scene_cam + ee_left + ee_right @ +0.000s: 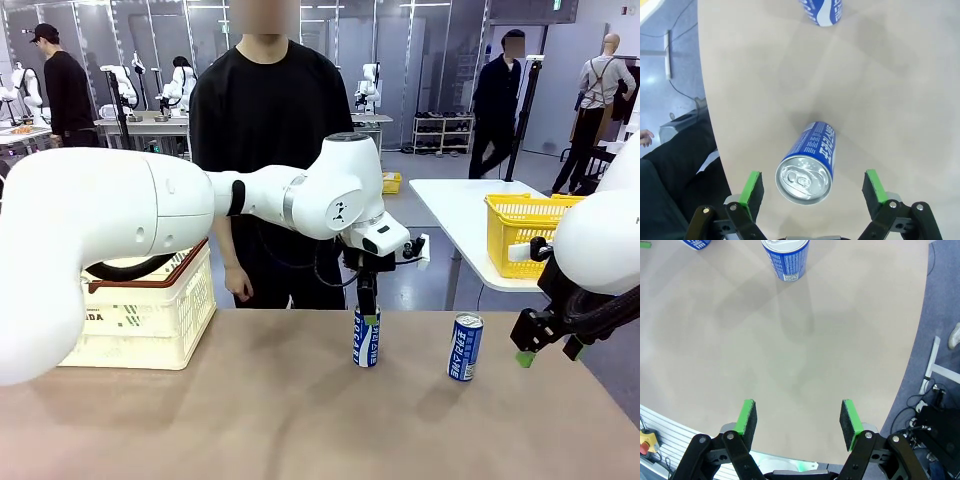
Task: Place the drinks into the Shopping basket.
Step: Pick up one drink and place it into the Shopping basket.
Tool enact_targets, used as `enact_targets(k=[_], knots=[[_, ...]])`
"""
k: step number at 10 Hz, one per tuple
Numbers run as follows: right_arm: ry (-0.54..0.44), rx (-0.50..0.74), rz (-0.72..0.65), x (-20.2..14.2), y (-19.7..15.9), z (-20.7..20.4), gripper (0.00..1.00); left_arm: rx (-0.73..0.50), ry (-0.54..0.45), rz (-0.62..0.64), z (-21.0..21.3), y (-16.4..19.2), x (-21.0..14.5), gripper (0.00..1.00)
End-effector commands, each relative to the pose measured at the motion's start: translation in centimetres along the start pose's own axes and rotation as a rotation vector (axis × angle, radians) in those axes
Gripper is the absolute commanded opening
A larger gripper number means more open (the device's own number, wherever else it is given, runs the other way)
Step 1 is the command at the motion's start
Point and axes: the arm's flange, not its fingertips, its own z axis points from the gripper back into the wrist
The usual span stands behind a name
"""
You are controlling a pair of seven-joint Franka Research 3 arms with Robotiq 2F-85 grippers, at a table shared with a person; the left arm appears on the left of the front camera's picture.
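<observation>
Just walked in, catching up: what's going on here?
The left gripper hangs over one upright blue can, fingers open on either side of its top, not gripping. A second blue can stands to its right. The right gripper hovers open farther right. The Shopping basket sits far left, and a person stands opposite.

The blue can (807, 165) is glossy printed metal with a bright silvery top; the desk (880, 90) is smooth, matt beige. The Shopping basket (150, 320) looks like cream slotted plastic, and the pads (752, 186) on the left pincer (812, 179) are matt green.
</observation>
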Motion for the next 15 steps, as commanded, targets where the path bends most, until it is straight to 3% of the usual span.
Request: enact_targets(k=[1, 15], knots=[[-0.001, 0.001, -0.002, -0.1, -0.2, 0.1, 0.84, -0.029, 0.012, 0.038, 0.1, 2.3, 1.2, 1.0], [-0.001, 0.001, -0.002, -0.1, -0.2, 0.1, 0.84, -0.143, 0.019, 0.069, -4.0, 5.0, 1.0, 1.0]])
